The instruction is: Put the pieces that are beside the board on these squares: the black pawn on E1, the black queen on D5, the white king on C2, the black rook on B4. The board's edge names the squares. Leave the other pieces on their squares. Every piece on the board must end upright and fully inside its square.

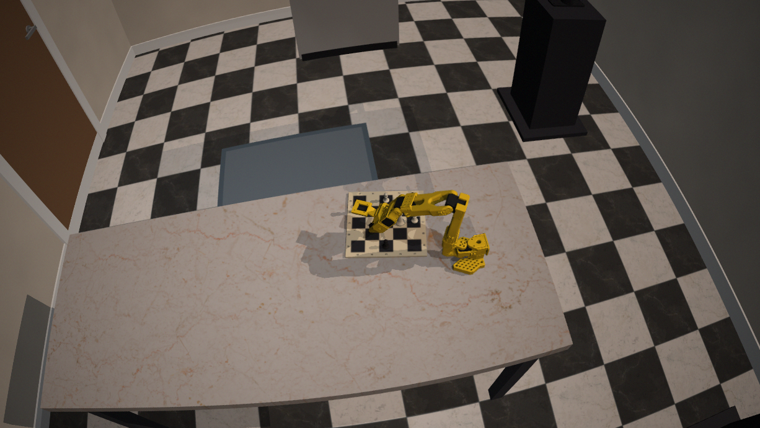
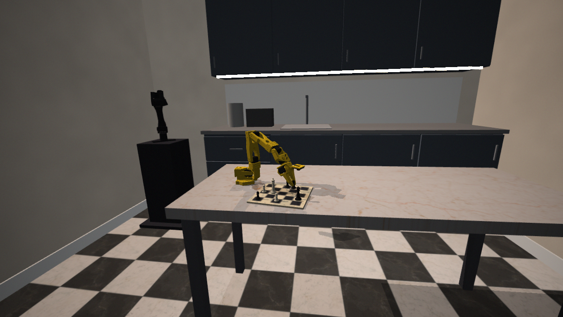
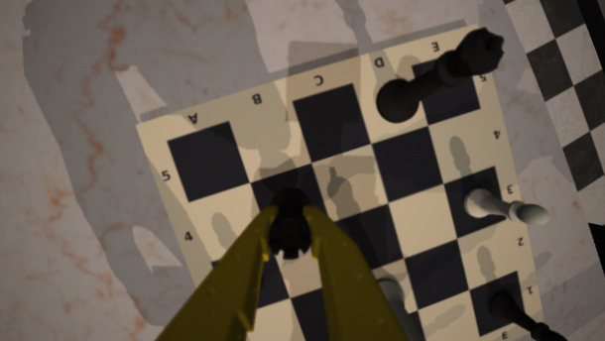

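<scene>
The small chessboard (image 1: 390, 228) lies on the marble table, next to my arm's base. My gripper (image 3: 290, 238) is shut on the black rook (image 3: 290, 225) and holds it upright and low over square B4; I cannot tell if its base touches the board. The black queen (image 3: 436, 74) stands on D5. The black pawn (image 3: 511, 309) stands on E1. The white king (image 3: 394, 297) is near C2, mostly hidden behind my finger. In the exterior view the gripper (image 2: 293, 184) is at the board's far side.
A white pawn (image 3: 503, 208) stands on E3. The arm's base (image 1: 467, 249) sits just right of the board. A black pedestal (image 1: 553, 69) stands on the floor beyond the table.
</scene>
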`<state>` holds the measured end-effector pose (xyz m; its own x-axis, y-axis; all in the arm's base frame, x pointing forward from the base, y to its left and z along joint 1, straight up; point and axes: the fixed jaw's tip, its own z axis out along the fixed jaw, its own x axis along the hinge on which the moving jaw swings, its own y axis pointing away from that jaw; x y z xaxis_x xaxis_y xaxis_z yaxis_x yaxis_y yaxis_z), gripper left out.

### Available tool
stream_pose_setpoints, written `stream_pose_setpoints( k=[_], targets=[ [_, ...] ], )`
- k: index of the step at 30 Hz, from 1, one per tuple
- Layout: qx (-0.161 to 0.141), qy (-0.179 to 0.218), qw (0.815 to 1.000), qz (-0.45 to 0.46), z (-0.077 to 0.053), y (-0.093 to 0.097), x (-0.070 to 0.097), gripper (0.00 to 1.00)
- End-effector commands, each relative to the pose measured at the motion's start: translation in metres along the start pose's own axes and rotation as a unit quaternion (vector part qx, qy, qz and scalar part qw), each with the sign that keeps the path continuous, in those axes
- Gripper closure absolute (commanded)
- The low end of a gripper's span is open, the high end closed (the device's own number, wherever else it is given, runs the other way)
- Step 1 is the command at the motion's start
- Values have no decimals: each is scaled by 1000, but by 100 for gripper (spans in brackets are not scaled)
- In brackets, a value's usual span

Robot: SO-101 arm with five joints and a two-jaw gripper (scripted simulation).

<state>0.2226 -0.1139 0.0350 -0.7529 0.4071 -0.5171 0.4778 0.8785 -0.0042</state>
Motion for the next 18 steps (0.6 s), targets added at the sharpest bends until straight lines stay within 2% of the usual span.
stream_pose_setpoints(
  k=[1,18],
  targets=[
    [-2,-3,1000,-4,-2,2,-3,100],
    [-2,-3,1000,-4,2,2,-1,100]
  ],
)
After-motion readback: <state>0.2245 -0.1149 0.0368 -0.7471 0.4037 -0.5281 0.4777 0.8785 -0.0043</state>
